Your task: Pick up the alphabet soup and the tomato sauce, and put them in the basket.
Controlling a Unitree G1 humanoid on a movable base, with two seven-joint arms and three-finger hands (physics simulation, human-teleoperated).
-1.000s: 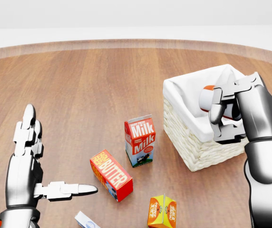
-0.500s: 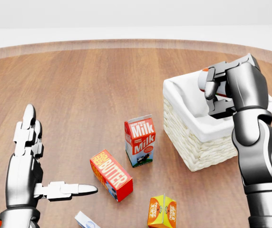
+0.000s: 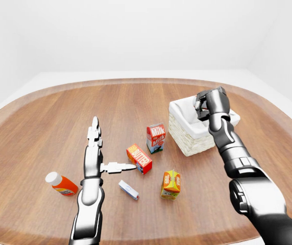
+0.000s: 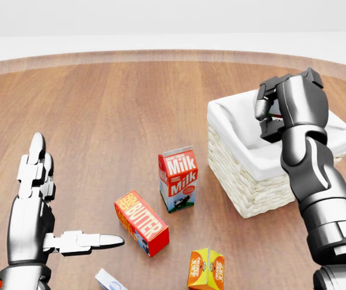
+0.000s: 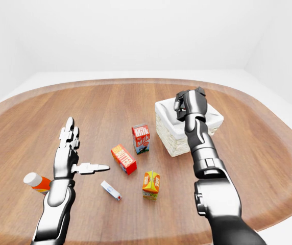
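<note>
My right hand [image 4: 270,113] hangs over the white-lined wicker basket [image 4: 245,194] at the right of the head view. Its fingers are curled shut, and only a sliver of a red and green can [image 4: 274,112] shows between them. The rest of the can is hidden by the fingers [image 4: 262,103]. I cannot tell which can it is. The left-eye view shows the same hand [image 3: 202,104] above the basket's rim [image 3: 179,104]. At lower left my left hand [image 4: 76,193] lies open and flat above the table, thumb pointing right, holding nothing.
A milk carton [image 4: 178,179] stands left of the basket. Below it lie a red butter box [image 4: 141,222], an orange juice carton [image 4: 206,269] and a small white-blue box [image 4: 109,281]. An orange bottle with a white cap [image 3: 62,185] lies left of my left arm.
My right hand has moved left over the basket and toward the top of the head view, turning so that its fingers now hide the can. The left hand has not moved.
</note>
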